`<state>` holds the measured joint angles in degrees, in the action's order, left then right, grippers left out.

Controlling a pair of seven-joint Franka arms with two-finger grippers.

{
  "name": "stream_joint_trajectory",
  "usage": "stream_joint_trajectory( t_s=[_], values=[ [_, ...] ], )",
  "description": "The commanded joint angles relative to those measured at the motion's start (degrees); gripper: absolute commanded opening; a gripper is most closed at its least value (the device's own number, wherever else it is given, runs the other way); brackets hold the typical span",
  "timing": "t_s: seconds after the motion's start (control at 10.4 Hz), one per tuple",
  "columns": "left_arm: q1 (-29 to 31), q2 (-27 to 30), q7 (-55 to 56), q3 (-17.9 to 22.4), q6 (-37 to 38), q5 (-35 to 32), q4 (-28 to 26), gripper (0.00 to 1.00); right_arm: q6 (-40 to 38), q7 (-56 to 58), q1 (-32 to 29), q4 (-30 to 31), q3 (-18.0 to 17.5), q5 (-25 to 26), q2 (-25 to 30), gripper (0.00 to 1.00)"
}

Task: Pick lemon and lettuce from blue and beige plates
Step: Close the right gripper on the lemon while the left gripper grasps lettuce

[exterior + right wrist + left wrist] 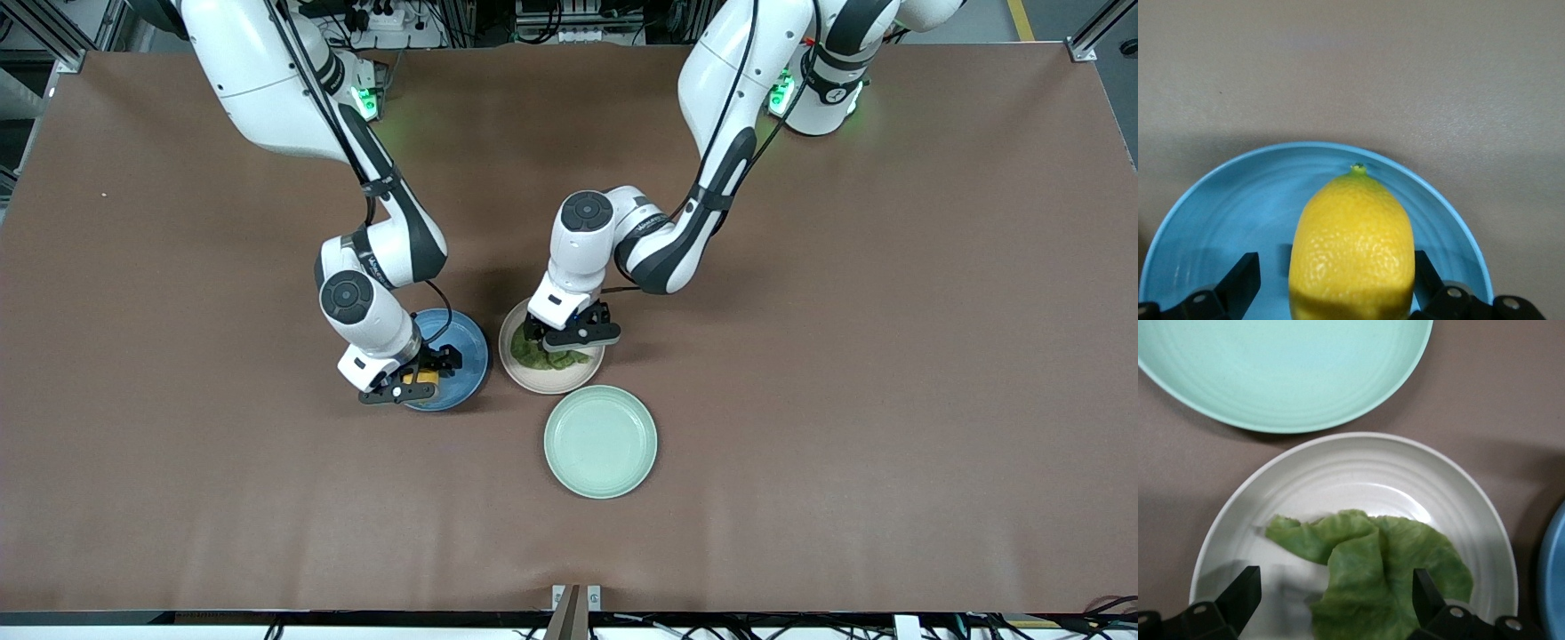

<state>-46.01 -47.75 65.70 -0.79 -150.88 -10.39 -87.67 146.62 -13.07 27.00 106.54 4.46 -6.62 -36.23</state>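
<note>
Right end effector [411, 380] down in blue plate [467, 351], fingers wide apart, lemon [420, 379] between them, not yet pinched; lemon lies on plate. Beige plate [533, 380] just beside, at blue plate's 3 o'clock in front view: left end effector [569, 342] low over it, jaws fully spread astride lettuce [538, 357], nothing gripped. Mint plate [601, 441] at beige plate's 5 o'clock, nearer camera, on desk [889, 356]

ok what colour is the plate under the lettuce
Pale beige, almost off-white; the plate under the lettuce shows best in the left wrist view.
</note>
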Motion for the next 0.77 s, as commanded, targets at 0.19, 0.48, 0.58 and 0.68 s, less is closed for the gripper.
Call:
stream_joint_trajectory(
  t_s=[0.19,0.48,0.58,0.68],
  values=[
    [-2.68,-2.35,1.97,2.89,-0.56,-1.92,2.85,1.00,1.83,0.14,0.77,1.12,0.46,-0.94,-0.51,0.84],
    [-2.68,-2.97,4.07,2.90,-0.82,-2.00,3.29,1.00,1.22,0.24,0.77,0.69,0.46,-0.85,-0.33,0.62],
    [-2.68,-2.97,4.08,2.90,-0.74,-1.92,3.29,1.00,1.13,0.24,0.77,0.51,0.46,-0.85,-0.16,0.61],
    [-2.68,-2.97,4.08,2.90,-0.82,-2.00,3.29,1.00,0.43,0.15,0.51,0.25,0.46,-0.85,0.02,0.58]
  ],
)
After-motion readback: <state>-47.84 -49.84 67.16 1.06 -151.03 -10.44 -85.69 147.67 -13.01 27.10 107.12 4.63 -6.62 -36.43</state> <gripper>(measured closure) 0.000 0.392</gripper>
